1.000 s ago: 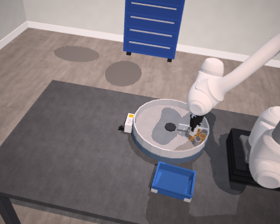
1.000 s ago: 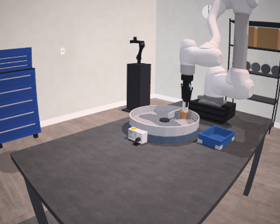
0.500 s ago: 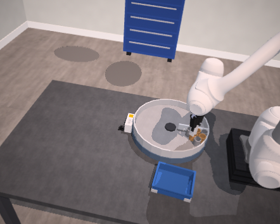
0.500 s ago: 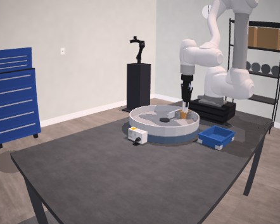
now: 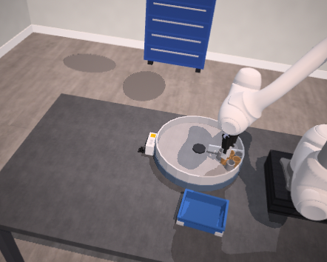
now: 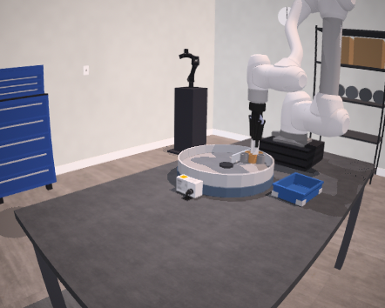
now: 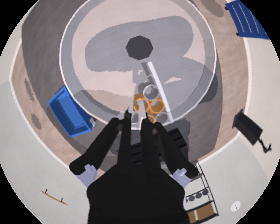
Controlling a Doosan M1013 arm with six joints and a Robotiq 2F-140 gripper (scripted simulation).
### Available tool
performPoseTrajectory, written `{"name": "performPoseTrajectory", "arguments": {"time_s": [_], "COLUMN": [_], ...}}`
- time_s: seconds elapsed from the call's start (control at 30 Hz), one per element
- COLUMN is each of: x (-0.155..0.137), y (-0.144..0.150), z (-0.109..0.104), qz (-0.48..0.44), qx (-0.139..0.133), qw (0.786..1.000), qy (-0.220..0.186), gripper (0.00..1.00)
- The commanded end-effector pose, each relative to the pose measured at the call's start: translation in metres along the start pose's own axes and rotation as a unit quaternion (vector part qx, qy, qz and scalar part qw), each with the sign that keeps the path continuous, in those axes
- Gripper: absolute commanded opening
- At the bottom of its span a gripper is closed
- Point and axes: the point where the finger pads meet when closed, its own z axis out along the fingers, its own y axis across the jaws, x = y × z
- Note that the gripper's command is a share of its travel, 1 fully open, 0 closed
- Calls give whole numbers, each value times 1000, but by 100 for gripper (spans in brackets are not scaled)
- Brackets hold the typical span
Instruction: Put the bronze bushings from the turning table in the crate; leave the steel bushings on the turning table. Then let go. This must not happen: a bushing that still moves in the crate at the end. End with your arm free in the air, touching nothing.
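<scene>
The turning table (image 5: 174,177) (image 6: 222,178) (image 7: 63,55) is a round, light-rimmed tray. Bronze bushings (image 5: 237,159) (image 6: 252,158) (image 7: 163,104) stand in a tight cluster near its edge on the arm's side. Steel bushings (image 5: 231,165) (image 6: 244,157) (image 7: 151,91) stand among them. My gripper (image 5: 225,153) (image 6: 253,150) (image 7: 135,106) points down into the cluster. Its fingers are a narrow gap apart, with one pale fingertip over a bronze bushing's ring, and I see nothing held. The fingers partly hide the nearest bushings. The blue crate (image 5: 203,212) (image 6: 287,193) (image 7: 70,115) is empty.
A pale guide bar (image 5: 214,148) (image 7: 159,90) runs beside the cluster. A black hub (image 5: 199,148) (image 6: 226,164) (image 7: 139,48) is at the turning table's centre. A white control box (image 5: 150,143) (image 6: 189,186) stands at its outer side. The raised rim surrounds the bushings.
</scene>
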Motion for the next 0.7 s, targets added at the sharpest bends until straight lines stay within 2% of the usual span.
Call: {"name": "performPoseTrajectory", "arguments": {"time_s": [0.0,0.67], "x": [-2,-2], "y": [-1,-1], "z": [3,6], "qz": [-1,-1], "qx": [1,1], "qw": [1000,1000], "qy": [-1,-1], "gripper": [10,10]}}
